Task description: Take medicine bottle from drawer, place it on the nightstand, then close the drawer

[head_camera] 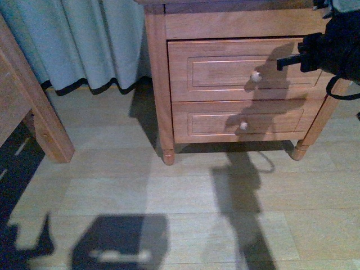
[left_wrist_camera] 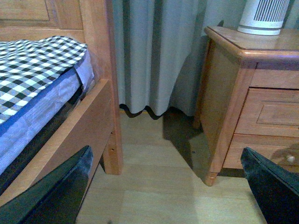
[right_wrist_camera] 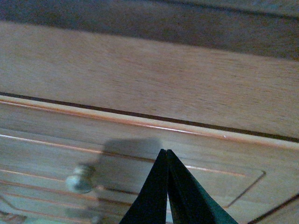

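Task looks barely started. The drawer [head_camera: 243, 70] (upper one) sits flush in the nightstand [head_camera: 159, 84], knob [head_camera: 256, 76] untouched. The medicine bottle is not visible in any view, presumably inside the shut drawer, so cannot confirm. The right gripper [right_wrist_camera: 166, 156] hovers just in front of the drawer face, right of and slightly above the knob, not touching it; its fingers [right_wrist_camera: 156, 196] are pressed together, holding nothing. The left gripper [left_wrist_camera: 166, 186] hangs well above the floor, between the bed [left_wrist_camera: 42, 79] on the left and the nightstand, fingers spread wide and empty. A ribbed white device [left_wrist_camera: 264, 16] stands on the nightstand top. All left: open the drawer, take the bottle, set it on top, shut the drawer.
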`<action>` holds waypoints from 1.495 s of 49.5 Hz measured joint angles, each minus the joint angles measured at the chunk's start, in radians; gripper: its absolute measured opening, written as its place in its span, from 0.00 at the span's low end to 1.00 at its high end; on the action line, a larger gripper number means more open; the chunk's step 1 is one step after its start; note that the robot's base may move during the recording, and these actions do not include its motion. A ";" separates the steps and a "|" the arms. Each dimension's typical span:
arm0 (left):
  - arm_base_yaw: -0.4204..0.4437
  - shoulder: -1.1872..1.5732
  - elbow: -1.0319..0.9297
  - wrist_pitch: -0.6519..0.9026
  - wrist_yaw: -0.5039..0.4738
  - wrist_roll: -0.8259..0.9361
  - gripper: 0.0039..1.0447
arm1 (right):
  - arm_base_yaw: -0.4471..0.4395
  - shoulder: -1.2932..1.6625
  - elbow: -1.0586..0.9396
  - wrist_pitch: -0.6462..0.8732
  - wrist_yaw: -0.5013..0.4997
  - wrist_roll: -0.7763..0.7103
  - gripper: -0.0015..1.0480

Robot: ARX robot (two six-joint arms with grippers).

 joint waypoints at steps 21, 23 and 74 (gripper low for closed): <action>0.000 0.000 0.000 0.000 0.000 0.000 0.94 | 0.106 -0.636 -0.381 -0.272 0.032 0.277 0.03; 0.000 0.000 0.000 0.000 0.000 0.000 0.94 | 0.121 -0.776 -0.375 -0.367 0.037 0.300 0.03; 0.000 0.000 0.000 0.000 0.000 0.001 0.94 | -0.002 -2.267 -1.124 -0.959 0.048 0.109 0.03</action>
